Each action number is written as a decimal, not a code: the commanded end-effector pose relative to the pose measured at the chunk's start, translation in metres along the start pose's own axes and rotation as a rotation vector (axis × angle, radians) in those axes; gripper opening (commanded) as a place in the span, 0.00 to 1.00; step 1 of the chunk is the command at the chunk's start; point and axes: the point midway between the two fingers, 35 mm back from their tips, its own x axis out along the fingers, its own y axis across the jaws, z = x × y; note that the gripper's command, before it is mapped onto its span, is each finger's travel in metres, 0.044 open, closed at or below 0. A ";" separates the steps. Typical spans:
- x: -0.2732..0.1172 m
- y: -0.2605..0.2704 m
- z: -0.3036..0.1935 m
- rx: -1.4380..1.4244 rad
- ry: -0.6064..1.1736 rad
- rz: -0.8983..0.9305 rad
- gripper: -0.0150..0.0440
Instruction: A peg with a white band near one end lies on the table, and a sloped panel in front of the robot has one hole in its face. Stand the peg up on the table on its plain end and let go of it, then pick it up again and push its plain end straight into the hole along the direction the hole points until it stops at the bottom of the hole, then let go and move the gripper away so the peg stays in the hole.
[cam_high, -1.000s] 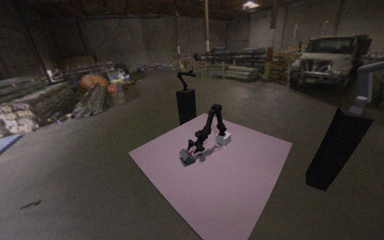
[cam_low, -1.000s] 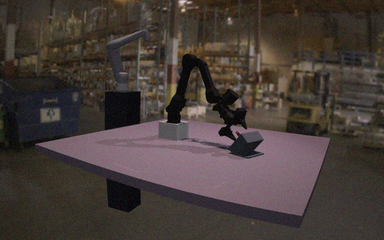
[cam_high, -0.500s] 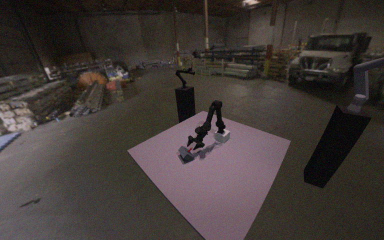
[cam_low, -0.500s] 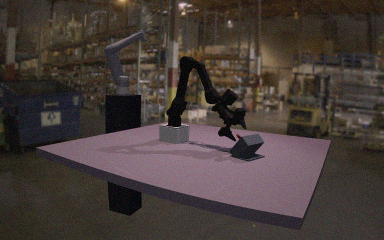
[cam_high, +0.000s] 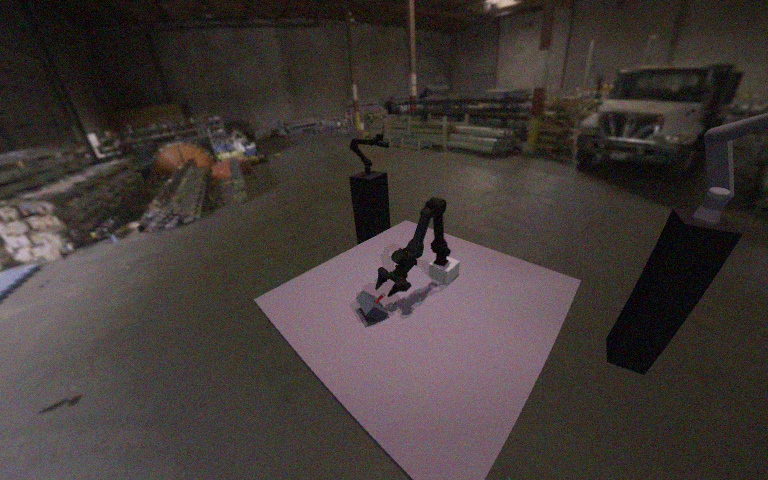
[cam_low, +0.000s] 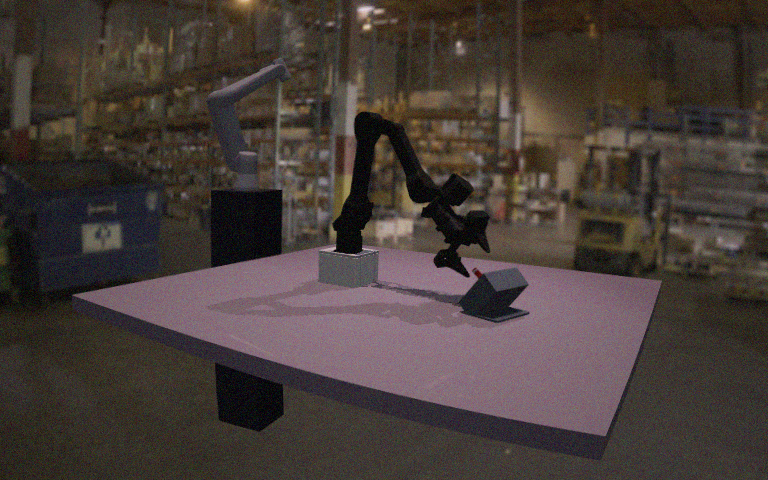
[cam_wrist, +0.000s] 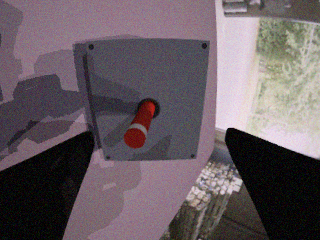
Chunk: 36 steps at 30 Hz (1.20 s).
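The red peg (cam_high: 378, 298) (cam_low: 477, 272) (cam_wrist: 143, 118) stands in the hole (cam_wrist: 157, 109) of the grey sloped panel (cam_high: 369, 306) (cam_low: 496, 289) (cam_wrist: 175, 65). Its white band (cam_wrist: 138, 128) is near the outer end, and that end sticks out from the face. The end inside the hole is hidden, so its depth cannot be seen. My gripper (cam_high: 384, 291) (cam_low: 478, 263) (cam_wrist: 160, 136) is wide open and empty. Its fingers are back from the face, on either side of the peg's line in the wrist view, and do not touch the peg.
The panel's base plate (cam_low: 517, 313) rests on the pink table (cam_high: 453, 350) (cam_low: 362, 345). My arm stands on a white block (cam_high: 444, 272) (cam_low: 345, 270). Other arms stand on black pedestals (cam_high: 651, 294) (cam_low: 246, 226) beyond the table.
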 end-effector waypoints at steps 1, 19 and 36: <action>-0.004 0.001 0.000 0.001 0.003 0.005 1.00; -0.023 -0.001 0.001 0.000 0.002 0.005 1.00; -0.040 -0.002 0.001 0.000 0.000 0.005 1.00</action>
